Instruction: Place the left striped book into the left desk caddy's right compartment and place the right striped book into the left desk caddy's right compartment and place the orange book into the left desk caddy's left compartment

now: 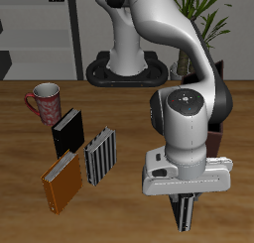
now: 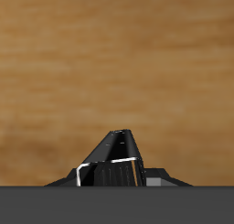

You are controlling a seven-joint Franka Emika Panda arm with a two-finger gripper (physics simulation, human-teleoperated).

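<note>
Fingers point(image 1: 187, 209) pinched on left striped book point(image 1: 186, 213), held upright below them, near counter point(image 1: 30, 212) front edge, left desk caddy point(image 1: 215, 138) just behind arm. Wrist view: book point(image 2: 111, 164) gripped edge-on above bare wood. Right striped book point(image 1: 99, 157) upright beside black book point(image 1: 67, 132) and orange book point(image 1: 62, 181), well apart from fingers. Mug point(image 1: 45, 101) behind black book.

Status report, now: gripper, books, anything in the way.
Gripper shut on a striped book, lifted off the table. Other striped book and orange book stand upright. Caddy mostly hidden behind the arm.
</note>
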